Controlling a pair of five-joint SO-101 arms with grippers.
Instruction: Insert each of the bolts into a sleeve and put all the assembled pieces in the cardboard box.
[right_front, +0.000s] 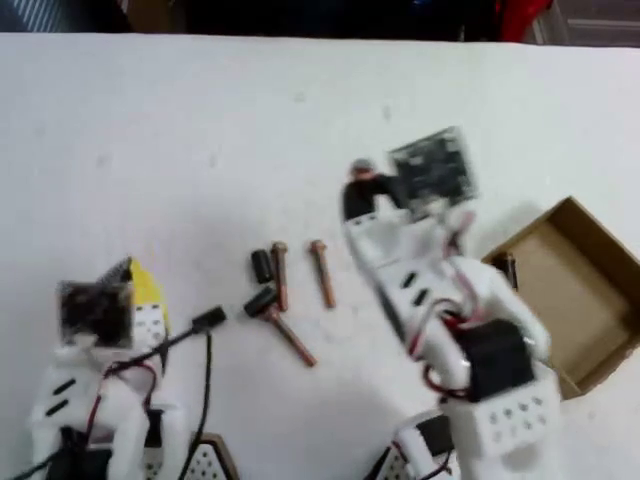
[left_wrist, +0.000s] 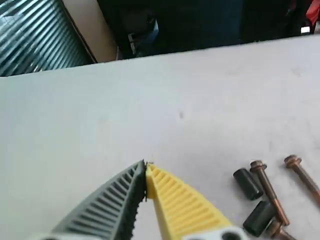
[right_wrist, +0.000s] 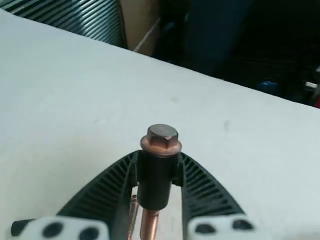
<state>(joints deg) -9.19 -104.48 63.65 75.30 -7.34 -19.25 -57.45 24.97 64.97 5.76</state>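
My right gripper is shut on a black sleeve with a copper bolt through it, head pointing away from the wrist. In the high view this gripper hangs above the table, left of the cardboard box. Two bare bolts lie side by side mid-table, with a loose sleeve beside the left one. A third bolt lies slanted with a sleeve at its head. My left gripper, one grey and one yellow finger, is shut and holds nothing, left of these parts.
The open box sits at the right edge, behind the right arm's body. A black cable with a plug runs from the left arm's base toward the bolts. The white table stretches wide toward the back.
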